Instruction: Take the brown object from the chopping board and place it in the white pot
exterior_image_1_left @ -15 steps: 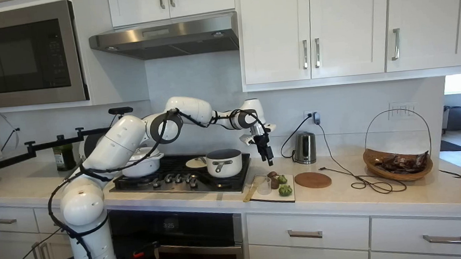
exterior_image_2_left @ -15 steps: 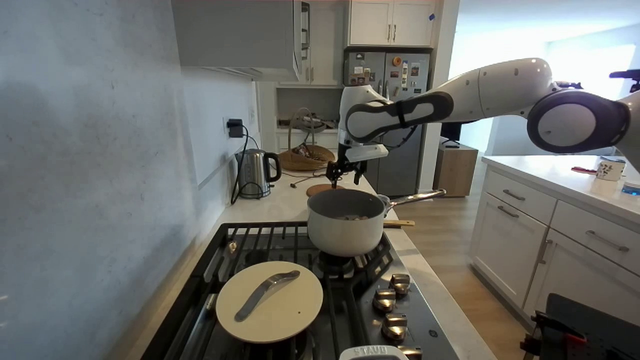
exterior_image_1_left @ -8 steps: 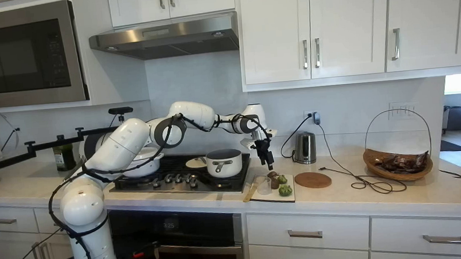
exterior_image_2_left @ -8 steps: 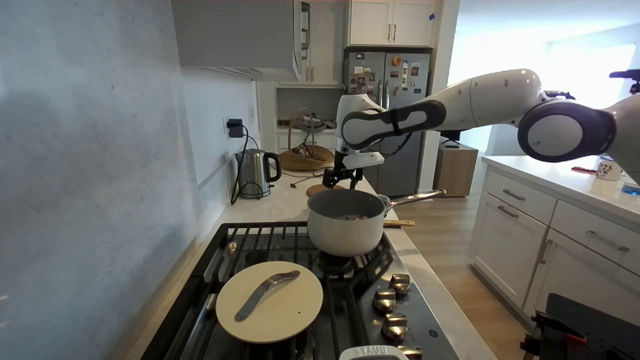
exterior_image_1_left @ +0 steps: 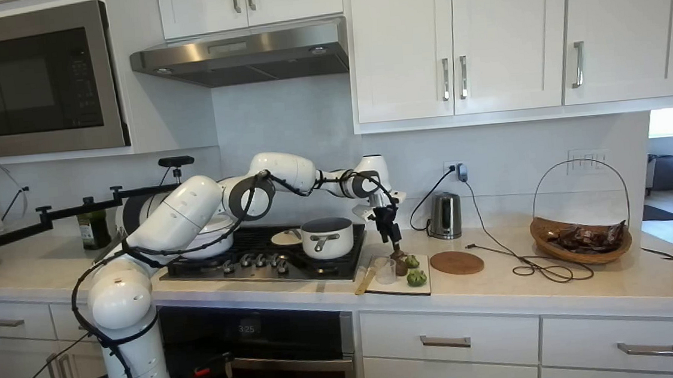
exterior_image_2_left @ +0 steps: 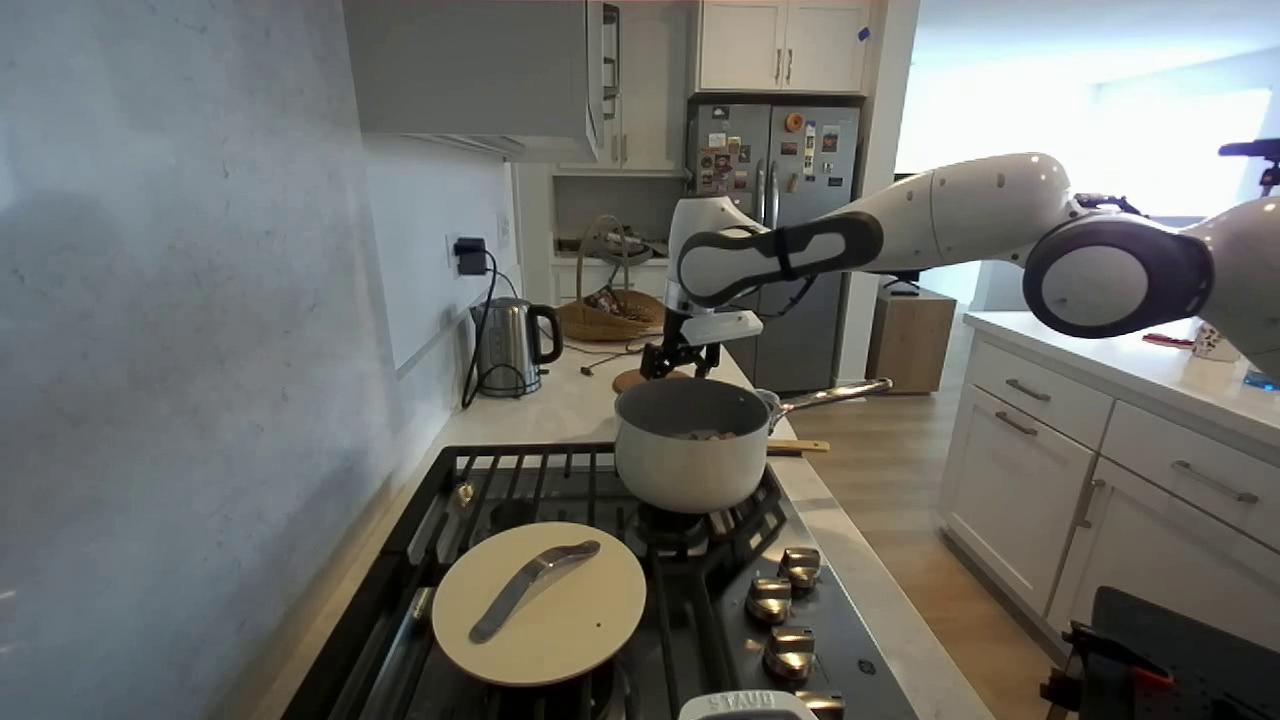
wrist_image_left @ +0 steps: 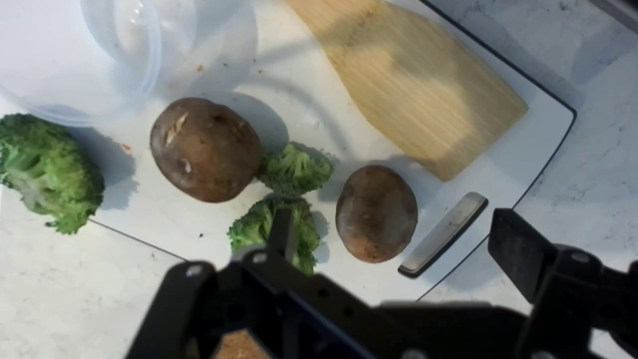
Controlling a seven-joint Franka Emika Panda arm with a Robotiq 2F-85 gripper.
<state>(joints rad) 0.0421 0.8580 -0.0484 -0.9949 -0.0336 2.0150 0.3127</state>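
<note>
In the wrist view, the end effector (wrist_image_left: 391, 219) crosses the bottom of the frame, its fingers wide apart. The brown object (wrist_image_left: 376, 214), right of centre, shows between them with a gap on either side, lying on the chopping board (wrist_image_left: 513, 154); broccoli (wrist_image_left: 47, 174) and a larger brown lump (wrist_image_left: 207, 149) lie left of it, a wooden spatula (wrist_image_left: 413, 85) upper right. In an exterior view, a cream lid (exterior_image_2_left: 560, 620) lies lower left, the white pot (exterior_image_2_left: 690, 465) stands mid-frame on the stovetop (exterior_image_2_left: 850, 630), and a kettle (exterior_image_2_left: 505, 345) sits farther back on the surface (exterior_image_2_left: 570, 410), left of centre
</note>
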